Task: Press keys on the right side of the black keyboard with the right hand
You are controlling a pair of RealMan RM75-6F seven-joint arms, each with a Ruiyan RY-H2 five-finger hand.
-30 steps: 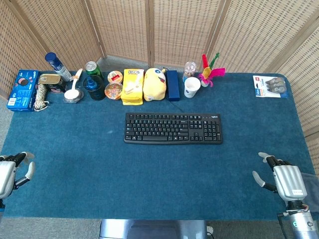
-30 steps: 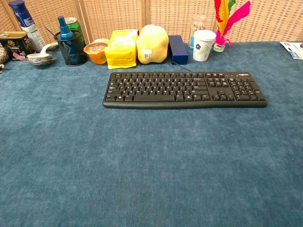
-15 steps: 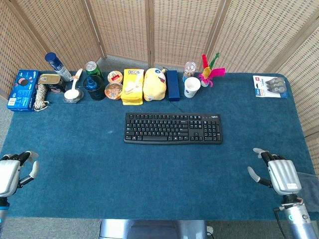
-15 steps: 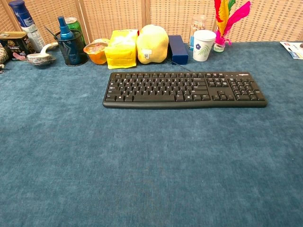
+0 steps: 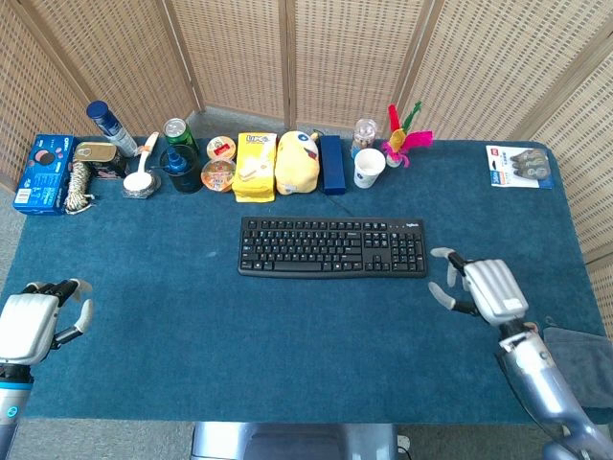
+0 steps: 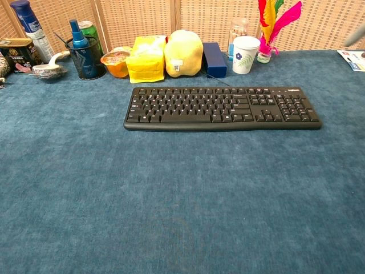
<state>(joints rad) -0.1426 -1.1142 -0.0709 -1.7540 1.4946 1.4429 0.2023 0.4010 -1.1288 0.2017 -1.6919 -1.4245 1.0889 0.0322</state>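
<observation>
The black keyboard (image 5: pixel 332 247) lies flat in the middle of the blue table, also seen in the chest view as the keyboard (image 6: pixel 222 107). My right hand (image 5: pixel 484 287) hovers just right of and slightly nearer than the keyboard's right end, fingers spread, holding nothing, not touching the keys. My left hand (image 5: pixel 34 321) stays near the front left edge of the table, fingers apart and empty. In the chest view only a blurred sliver of a fingertip (image 6: pixel 355 37) shows at the top right edge.
A row of items lines the back: blue box (image 5: pixel 42 172), tin (image 5: pixel 95 152), spray can (image 5: pixel 111 127), green can (image 5: pixel 178 135), yellow packet (image 5: pixel 255 165), yellow plush (image 5: pixel 297 162), navy box (image 5: pixel 332 164), paper cup (image 5: pixel 369 167), feather toy (image 5: pixel 404 137). A battery pack (image 5: pixel 519 166) lies back right.
My right hand has moved forward and to the left, from the front right edge to just beside the keyboard's right end. The left hand has crept slightly forward.
</observation>
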